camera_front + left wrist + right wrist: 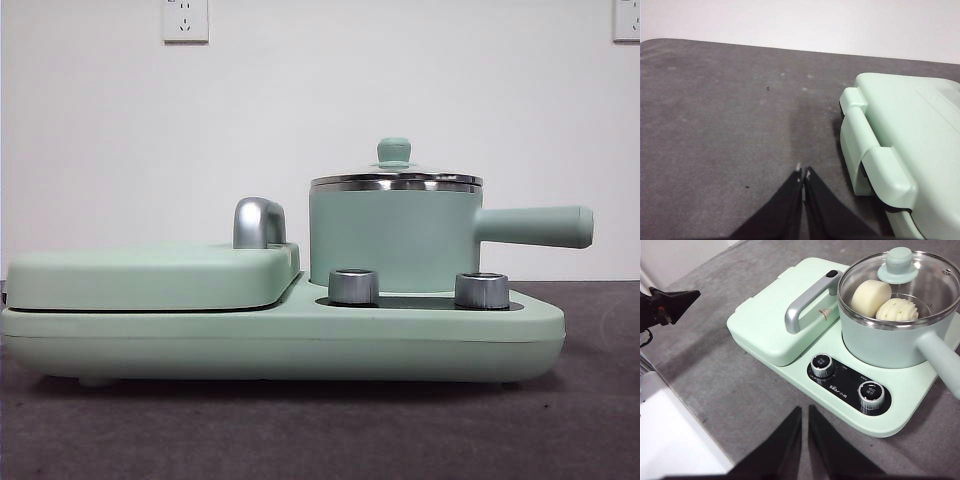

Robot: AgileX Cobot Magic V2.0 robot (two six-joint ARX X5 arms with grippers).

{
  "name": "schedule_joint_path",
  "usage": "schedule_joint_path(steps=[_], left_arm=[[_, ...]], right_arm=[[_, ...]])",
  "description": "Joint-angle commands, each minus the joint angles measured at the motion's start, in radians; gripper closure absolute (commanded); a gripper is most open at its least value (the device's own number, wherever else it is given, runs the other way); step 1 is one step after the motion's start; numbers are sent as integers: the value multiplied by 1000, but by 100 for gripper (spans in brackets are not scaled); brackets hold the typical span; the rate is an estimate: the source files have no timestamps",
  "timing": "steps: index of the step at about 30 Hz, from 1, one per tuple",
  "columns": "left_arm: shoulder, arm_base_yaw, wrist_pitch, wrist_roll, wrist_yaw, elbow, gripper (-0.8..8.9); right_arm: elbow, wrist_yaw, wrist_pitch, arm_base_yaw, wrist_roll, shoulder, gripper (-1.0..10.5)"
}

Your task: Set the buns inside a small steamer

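A white "Bear" logo (839, 390) with small Chinese characters too fine to be read is printed on the black control panel (847, 385) of the mint-green cooker base (880, 415), between two chrome dials (822, 365). A small red mark on the flat mint-green griddle lid (770, 325) cannot be made out. The smooth cream-white bun (869, 296) and the ridged white bun with green dots (896, 310) are seen side by side inside the mint-green round steamer pot (885, 345), under its glass lid with green knob (897, 267); from the front they are hidden. The handle is cut off. The left tool (803, 173) and right tool (805, 410) are held closed, empty, over the grey tabletop (715, 125).
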Motion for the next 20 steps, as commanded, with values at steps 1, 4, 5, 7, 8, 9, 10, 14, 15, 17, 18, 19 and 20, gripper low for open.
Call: schedule_joint_path(steps=[1, 4, 5, 7, 8, 9, 10, 14, 15, 17, 18, 19, 20], left_arm=[[-2, 2, -6, 10, -2, -20, 805], [-2, 2, -5, 10, -2, -20, 805], [-2, 2, -6, 10, -3, -20, 805], [-2, 2, -5, 10, -2, -20, 805], [-2, 2, -6, 10, -2, -20, 805], [-2, 2, -6, 10, -2, -20, 805], [-2, 2, -5, 10, -2, -20, 805], [-2, 2, -5, 10, -2, -20, 805], [-2, 2, -6, 10, -2, -20, 805], [-2, 2, -6, 10, -3, -20, 805], [-2, 2, -6, 10, -2, -20, 805], [-2, 2, -5, 10, -2, -20, 805], [-2, 2, -6, 10, -2, -19, 805]], right_arm=[[4, 1, 11, 11, -5, 2, 926], [4, 1, 11, 11, -5, 2, 926], [4, 1, 11, 11, -5, 2, 926], [4, 1, 11, 11, -5, 2, 926], [4, 1, 11, 11, -5, 2, 926], [4, 1, 11, 11, -5, 2, 926], [4, 1, 11, 11, -5, 2, 926], [-2, 0, 15, -26, -5, -21, 926], [-13, -31, 30, -52, -5, -26, 926], [-54, -44, 84, -122, -14, -47, 928], [-91, -46, 136, -174, -14, -65, 928], [-132, -45, 192, -222, -14, -85, 928], [-177, -44, 250, -269, -19, -108, 928]])
